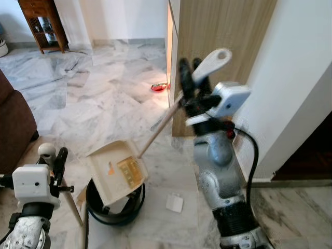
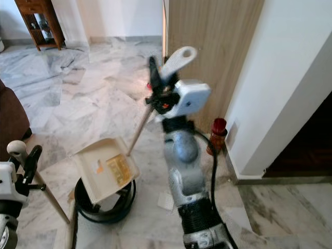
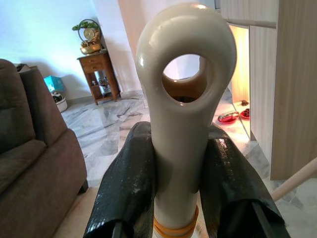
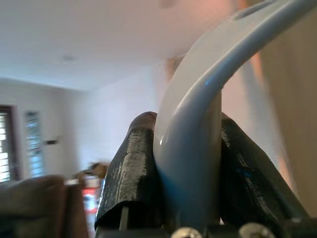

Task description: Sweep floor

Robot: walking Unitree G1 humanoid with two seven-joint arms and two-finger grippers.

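The dustpan (image 1: 116, 174) covered most of the black bin (image 1: 115, 210) beneath it, so the bin's contents could not be seen. At eight o'clock, the broom stick (image 2: 52, 202) ran down to its head, partly cut off by the bottom edge. The small red object (image 1: 158, 87) on the floor at twelve o'clock was too small to identify.

floor (image 1: 104, 98): glossy marble | dustpan (image 1: 116, 171): cream plastic, wood handle | broom grip (image 3: 185, 99): shiny plastic | cabinet (image 1: 223, 31): matt woodgrain

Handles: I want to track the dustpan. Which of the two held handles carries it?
The right gripper's handle; its wooden pole runs down to the tilted dustpan over the bin. The left gripper's doesn't.
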